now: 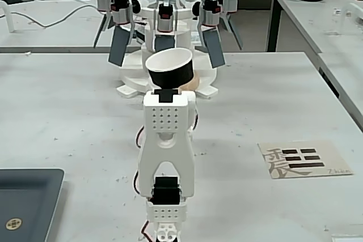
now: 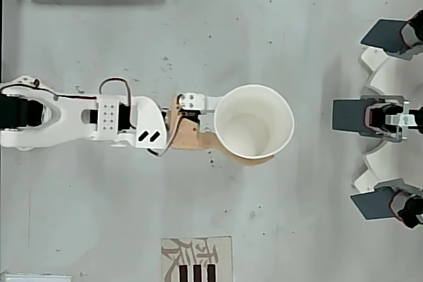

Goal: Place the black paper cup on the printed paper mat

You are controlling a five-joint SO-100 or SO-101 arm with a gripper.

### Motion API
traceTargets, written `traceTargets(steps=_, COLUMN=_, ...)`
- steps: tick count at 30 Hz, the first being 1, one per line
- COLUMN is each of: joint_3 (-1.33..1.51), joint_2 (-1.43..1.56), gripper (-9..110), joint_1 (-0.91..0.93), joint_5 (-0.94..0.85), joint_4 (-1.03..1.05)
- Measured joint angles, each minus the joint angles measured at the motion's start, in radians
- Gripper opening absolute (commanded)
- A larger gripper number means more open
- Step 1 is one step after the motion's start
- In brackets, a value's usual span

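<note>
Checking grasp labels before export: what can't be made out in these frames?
- Gripper fingertips: under the black paper cup in the overhead view, behind the arm in the fixed view.
- Cup base height above the table: hidden by the arm.
- Printed paper mat: cut off by the overhead view's bottom edge.

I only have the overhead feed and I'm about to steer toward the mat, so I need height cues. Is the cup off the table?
Observer: Yes. In the fixed view the black paper cup is held up above the table, over the arm's upper link.
Operator: Is it upright?
Observer: Tilted a little; its white rim faces partly toward that camera.
Operator: What stands behind it?
Observer: A white rig of grey paddles, taller than the cup.
Operator: Is the mat clear?
Observer: Yes, the printed paper mat lies flat and bare at the right of the fixed view.
</note>
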Motion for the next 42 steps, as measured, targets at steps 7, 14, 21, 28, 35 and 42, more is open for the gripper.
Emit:
traceTargets(steps=7, joint_3=0.143, joint_2=0.124, gripper=7, joint_1=0.0, joint_5=0.0, joint_4=-0.012)
traceTargets(steps=14, joint_3=0.302, joint_2=0.239, gripper=7, joint_1=0.0, joint_5=0.04, joint_4=-0.064)
traceTargets(steps=21, joint_3=0.451, joint_2=0.357, gripper=7, joint_1=0.026, joint_5=0.06, joint_4=-0.11)
traceTargets(steps=28, joint_3=0.494, joint_2=0.376, gripper=7, joint_1=0.095, joint_5=0.087, joint_4=-0.169)
traceTargets(steps=35, joint_3=0.54, joint_2=0.4, gripper=7, joint_1=0.156, joint_5=0.1, joint_4=-0.202)
traceTargets(steps=42, joint_3=0.545, joint_2=0.403, gripper=8, joint_1=0.276, joint_5=0.1, joint_4=-0.219)
